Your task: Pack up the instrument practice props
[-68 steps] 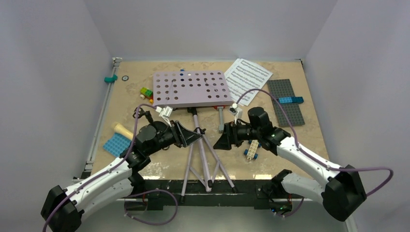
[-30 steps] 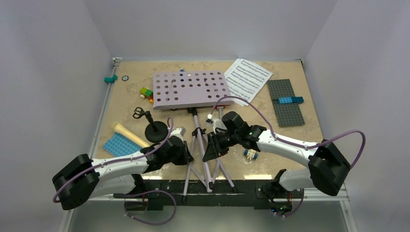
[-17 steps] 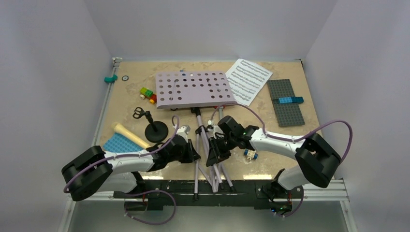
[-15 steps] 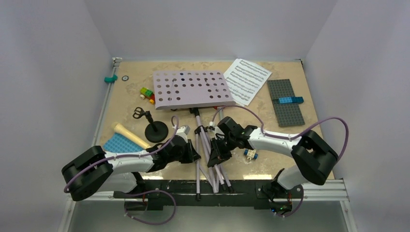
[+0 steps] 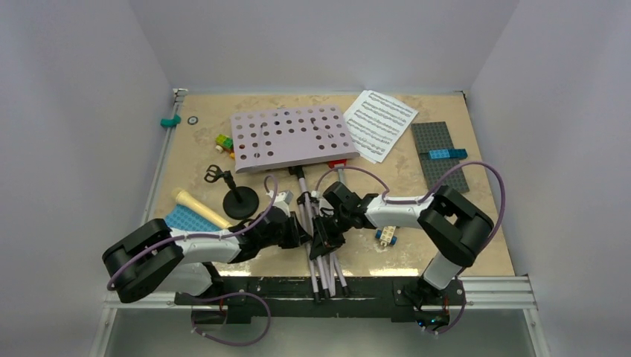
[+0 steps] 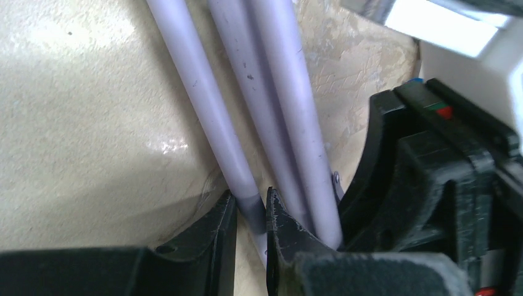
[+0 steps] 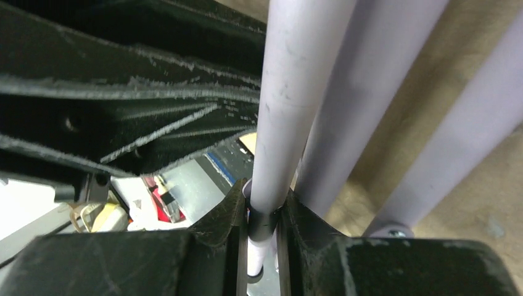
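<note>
The lilac music stand with round holes [image 5: 290,137] lies on the tan table [image 5: 454,216], its thin legs [image 5: 321,262] bunched together and pointing to the near edge. The left hand [image 6: 250,206] pinches one leg tight, and the right hand [image 7: 262,209], just beside it, squeezes a leg too. Some white sheet-music pages [image 5: 383,123] lie by the stand's far right corner, and a black round-foot mic stand [image 5: 239,199] and a cream toy microphone [image 5: 195,205] sit to its left.
</note>
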{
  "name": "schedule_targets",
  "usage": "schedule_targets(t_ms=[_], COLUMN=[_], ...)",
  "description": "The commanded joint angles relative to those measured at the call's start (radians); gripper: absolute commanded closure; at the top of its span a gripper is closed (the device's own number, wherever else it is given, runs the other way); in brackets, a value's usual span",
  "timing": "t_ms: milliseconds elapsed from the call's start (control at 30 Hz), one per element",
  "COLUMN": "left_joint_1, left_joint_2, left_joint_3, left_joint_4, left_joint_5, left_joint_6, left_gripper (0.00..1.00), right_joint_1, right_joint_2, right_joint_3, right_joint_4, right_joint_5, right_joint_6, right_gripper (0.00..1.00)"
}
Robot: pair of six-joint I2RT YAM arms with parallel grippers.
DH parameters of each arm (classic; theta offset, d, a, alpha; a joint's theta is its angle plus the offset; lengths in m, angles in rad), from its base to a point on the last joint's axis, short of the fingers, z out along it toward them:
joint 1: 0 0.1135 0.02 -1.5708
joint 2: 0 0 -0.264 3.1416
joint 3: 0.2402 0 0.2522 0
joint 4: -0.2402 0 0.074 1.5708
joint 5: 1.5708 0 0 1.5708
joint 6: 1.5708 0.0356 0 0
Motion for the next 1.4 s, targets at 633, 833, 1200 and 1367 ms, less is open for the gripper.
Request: schedule_targets(t_ms=[633, 833, 1200, 1367], left_joint_1=[-0.013, -0.013, 0.044, 0.058], left_joint_2=[-0.165, -0.255, -0.126, -0.020], left_joint_3=[0.070, 0.141, 0.304, 0.338], left_joint_4=[-0.074, -0.165, -0.334, -0.329], left_joint_5=[-0.072, -0.102, -0.163, -0.142], left_joint_6=[0.134, 0.128, 0.073, 0.072], left_gripper=[0.56, 0.36, 0.10, 0.08], right_joint_1=[0.008, 0.007, 0.008, 0.009], right_joint_2=[-0.403, -0.412, -0.313, -0.238], right_joint_3=[0.000, -0.098, -0.106, -0.086], right_joint_4=[-0.207, -0.061, 0.047, 0.058], right_joint_5=[0.439, 0.336, 0.346, 0.362], right_joint_6=[-0.210, -0.142, -0.103, -0.113], right_gripper=[0.30, 0.17, 0.11, 0.10])
